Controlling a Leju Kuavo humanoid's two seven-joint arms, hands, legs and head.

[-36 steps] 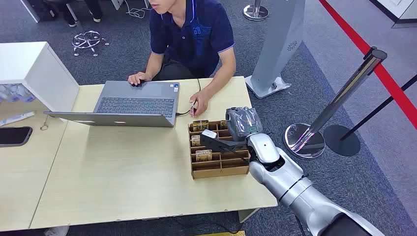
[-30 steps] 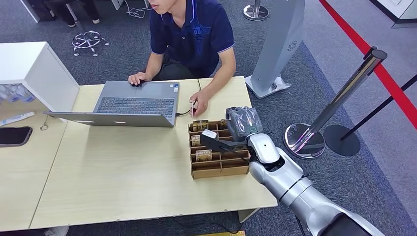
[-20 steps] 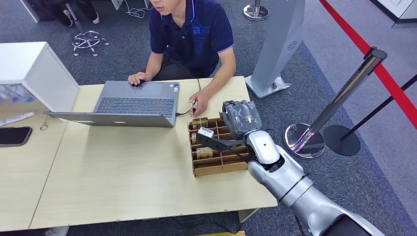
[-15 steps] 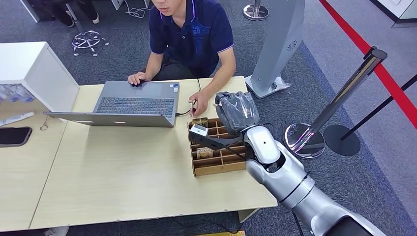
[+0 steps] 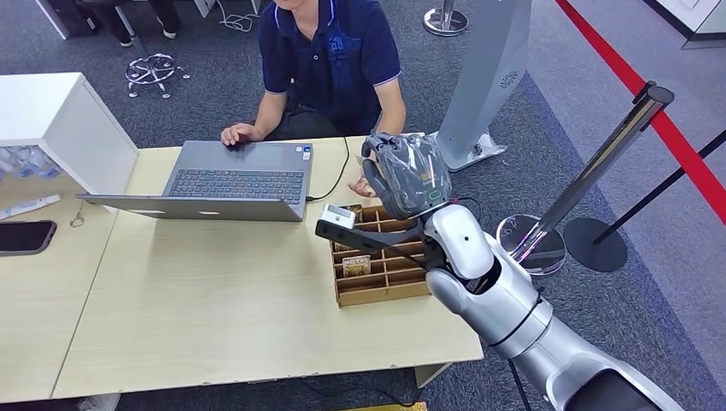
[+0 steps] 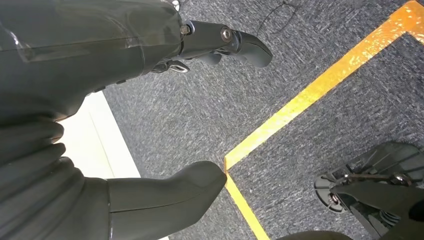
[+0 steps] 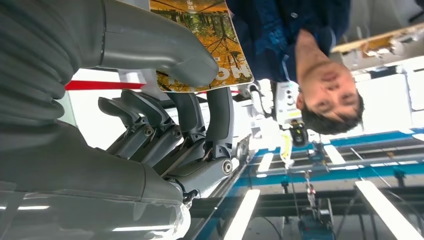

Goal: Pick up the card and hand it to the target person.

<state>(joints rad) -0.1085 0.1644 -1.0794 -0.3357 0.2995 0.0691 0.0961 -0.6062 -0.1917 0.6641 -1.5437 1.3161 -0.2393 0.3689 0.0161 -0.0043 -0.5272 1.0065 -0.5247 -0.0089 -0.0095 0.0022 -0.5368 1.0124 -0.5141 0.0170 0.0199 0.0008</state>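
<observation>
Card box (image 5: 381, 291): brown, divided, on table (image 5: 214, 317); one card upright in a middle slot.
Card (image 7: 210, 35): autumn-forest print, lettering unreadable; pinched by right hand (image 5: 407, 175) above box, before person (image 5: 334, 60).
Left hand (image 6: 100, 100): fingers apart, holding nothing.

The card (image 7: 202, 42) is a flat printed piece with an autumn forest picture in orange, yellow and dark green, and pale lettering along one end. It is pinched in the right hand (image 5: 404, 175), the thick grey thumb (image 7: 165, 52) pressed on its printed face and the darker fingers (image 7: 220, 117) behind it. The hand holds it up off the surface, above the far end of the brown card box (image 5: 381, 274), with its free end pointing toward the person (image 5: 334, 60) in the dark blue shirt seated across the surface. More cards (image 5: 355, 264) of the same look stand upright in the box compartments.
</observation>
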